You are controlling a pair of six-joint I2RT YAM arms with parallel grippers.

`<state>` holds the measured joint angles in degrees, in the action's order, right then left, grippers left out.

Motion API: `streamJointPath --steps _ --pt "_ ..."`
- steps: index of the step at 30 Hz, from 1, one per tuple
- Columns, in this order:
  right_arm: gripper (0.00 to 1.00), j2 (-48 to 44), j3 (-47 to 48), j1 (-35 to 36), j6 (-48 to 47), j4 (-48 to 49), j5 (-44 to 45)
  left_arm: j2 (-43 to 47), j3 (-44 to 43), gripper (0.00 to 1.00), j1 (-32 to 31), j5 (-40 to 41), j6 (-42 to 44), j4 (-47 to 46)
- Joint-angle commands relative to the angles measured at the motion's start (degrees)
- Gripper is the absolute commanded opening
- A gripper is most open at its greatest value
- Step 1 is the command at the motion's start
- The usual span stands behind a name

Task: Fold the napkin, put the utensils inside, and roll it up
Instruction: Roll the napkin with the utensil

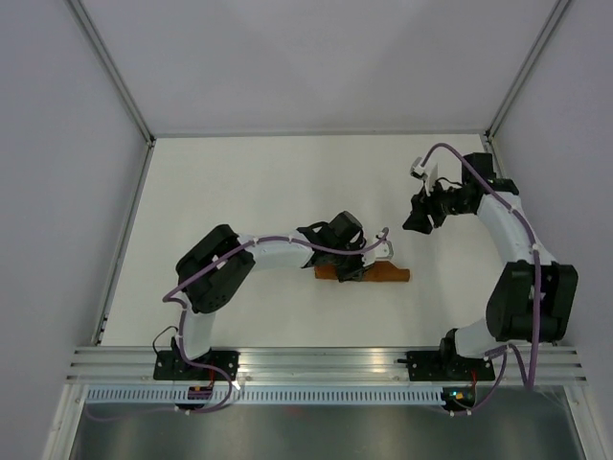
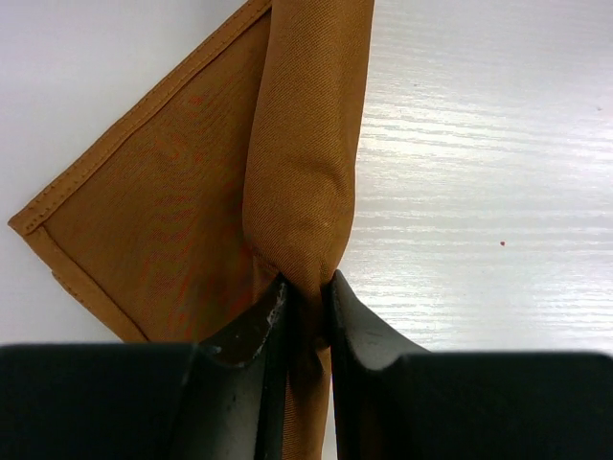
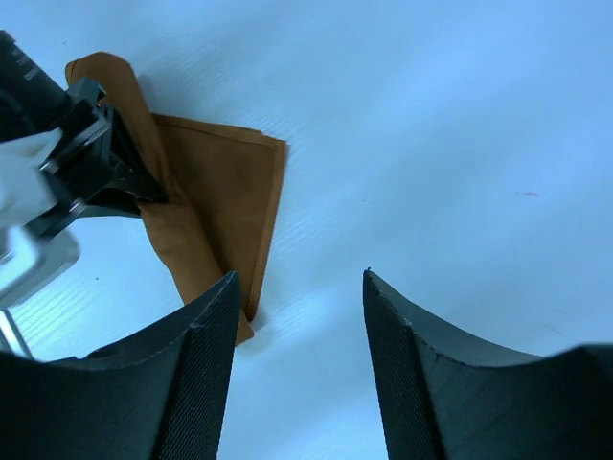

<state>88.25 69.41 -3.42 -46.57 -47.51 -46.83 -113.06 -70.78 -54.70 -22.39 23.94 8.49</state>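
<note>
Near-centre on the white tabletop (image 1: 268,192), rust-orange cloth napkin (image 1: 388,274) lies as a narrow bundle, long axis left–right. Left fingers (image 2: 257,331) sit over its left half, closed narrow and pinching a rolled ridge of the cloth between them. A flat hemmed flap spreads out on the surface to one side of the ridge.

Right fingers (image 3: 196,383) are spread wide and empty, apparently off the surface, on the far side of the bundle's right end and well apart from it. From them the napkin lies toward the near left. Left arm is the nearer one; it is on the cloth.

Knife not visible in any view; cannot tell whether it is inside the roll.

Judgement: rolling step, late in the task. Any further roll would travel across the long axis, and the loose flap looks like what is left to wrap.

Room: bare tabletop all round the bundle, walls and near rail well away. The bundle's right end is uncovered for the right arm to come down on.

Risk: the ridge slips out of the pinch and the roll loosens.
</note>
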Motion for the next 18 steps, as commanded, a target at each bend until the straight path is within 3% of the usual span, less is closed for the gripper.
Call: streamJointPath --steps 1,3,8,13,18 --pt "0.61 -10.09 -5.14 -1.85 0.78 5.31 -2.48 -3.92 -1.72 0.15 2.31 -9.50 -6.45 11.90" --pt "0.67 -15.87 -9.98 -1.77 0.25 7.59 -1.69 -4.54 -2.34 0.15 3.37 -12.04 -7.59 12.51" --pt "0.70 -24.43 -18.67 1.30 -2.65 9.27 1.12 -8.93 -5.85 0.18 5.56 -16.71 -9.61 15.94" --pt "0.71 -30.23 -26.50 11.49 -2.83 15.24 6.30 -11.75 -9.02 0.18 5.92 -19.09 -10.41 19.10" --pt "0.71 -30.16 -34.68 22.73 -0.72 24.55 16.58 -13.59 -10.34 0.20 6.53 -19.88 -11.11 20.95"
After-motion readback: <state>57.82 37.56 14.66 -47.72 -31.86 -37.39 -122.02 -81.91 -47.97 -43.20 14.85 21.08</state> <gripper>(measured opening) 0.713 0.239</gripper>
